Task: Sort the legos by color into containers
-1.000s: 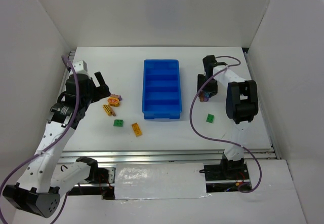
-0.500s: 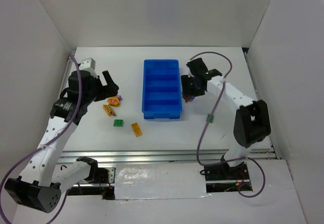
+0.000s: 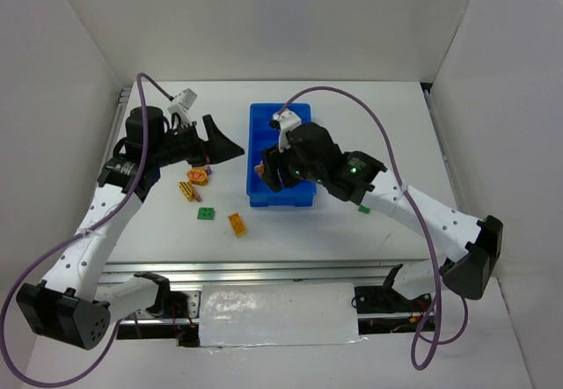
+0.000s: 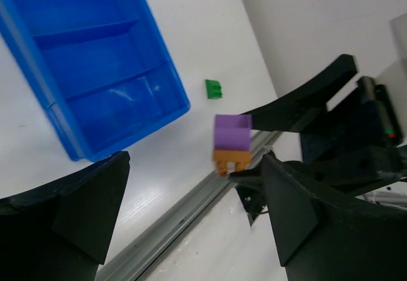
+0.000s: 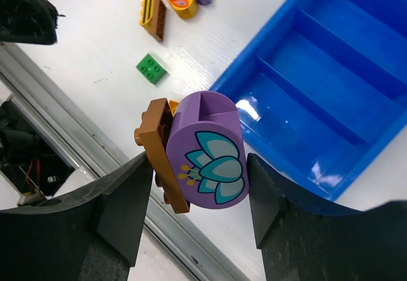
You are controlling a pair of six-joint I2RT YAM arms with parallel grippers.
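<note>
My right gripper (image 3: 269,174) (image 5: 200,166) is shut on a round purple lego (image 5: 206,147) with a flower print and a brown plate (image 5: 157,154) stuck to its side. It holds them above the near left corner of the blue tray (image 3: 281,112) (image 5: 331,71). My left gripper (image 3: 227,148) (image 4: 191,217) is open and empty, raised left of the tray and pointing at it. The left wrist view shows the held purple lego (image 4: 233,131). On the table lie an orange butterfly piece (image 3: 198,175), a striped brown piece (image 3: 188,191), a green lego (image 3: 206,214) and an orange-yellow lego (image 3: 237,223).
Another green lego (image 3: 364,206) (image 4: 213,89) lies right of the tray, partly under my right arm. The tray's compartments (image 5: 299,96) look bare where they show. White walls enclose the table on three sides. A metal rail (image 3: 290,270) runs along the near edge.
My right arm swung left from the tray's right side to its near left corner, carrying the purple lego. My left gripper rose and moved right toward the tray.
</note>
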